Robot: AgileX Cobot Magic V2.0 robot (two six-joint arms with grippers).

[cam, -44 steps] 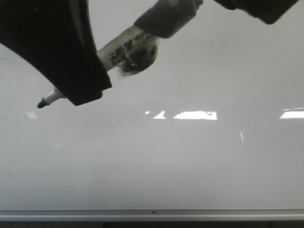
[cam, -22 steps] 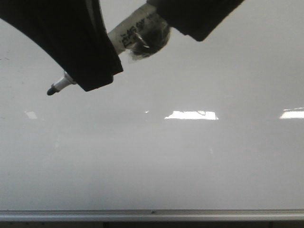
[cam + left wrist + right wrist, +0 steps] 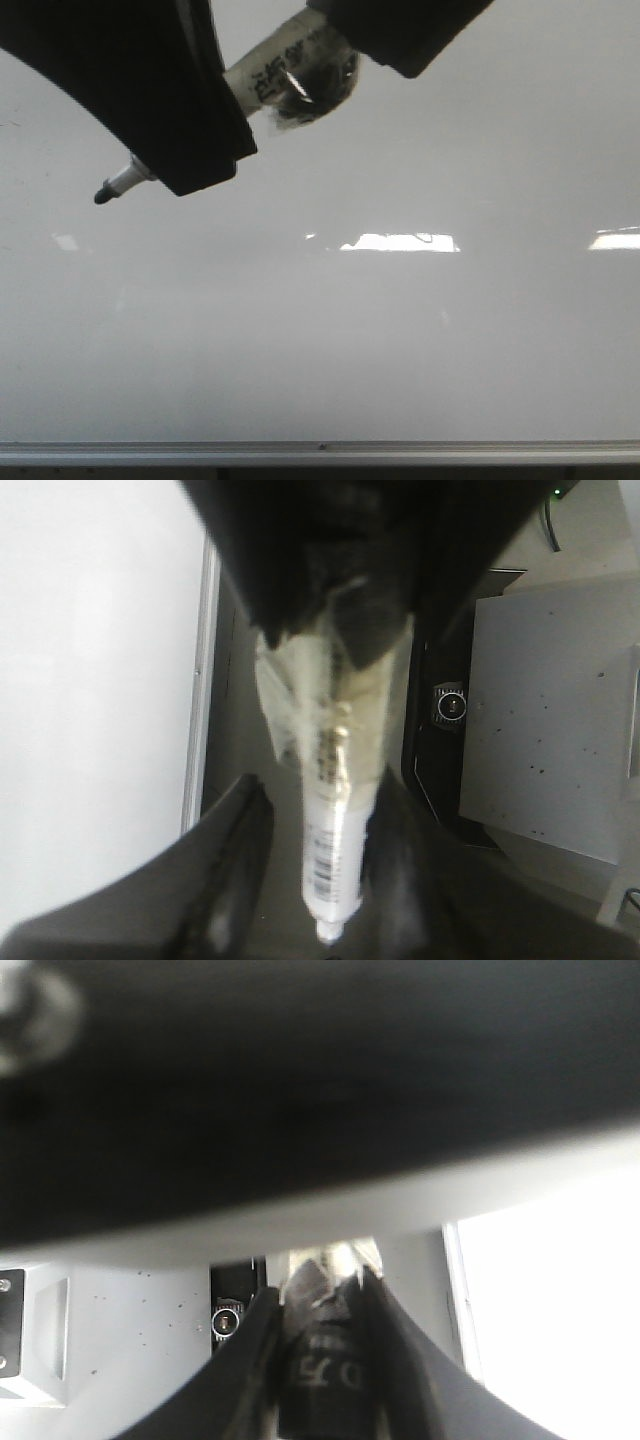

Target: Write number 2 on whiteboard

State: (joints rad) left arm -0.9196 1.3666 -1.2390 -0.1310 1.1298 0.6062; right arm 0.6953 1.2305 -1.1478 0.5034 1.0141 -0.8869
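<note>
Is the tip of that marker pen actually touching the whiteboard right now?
Cannot tell. In the front view the marker tip shows dark against the whiteboard, but head-on, so neither contact nor gap shows. No ink mark is visible there.

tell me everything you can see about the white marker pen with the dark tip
The white marker pen has a pale barrel with black print, a barcode-like mark in the left wrist view, and a small dark tip pointing lower left. It lies slanted in front of the glossy white-grey whiteboard. The left gripper covers its front part; the right gripper closes around its dark rear end. Crinkled clear tape seems wrapped around the middle. Tip contact with the board cannot be told.
</note>
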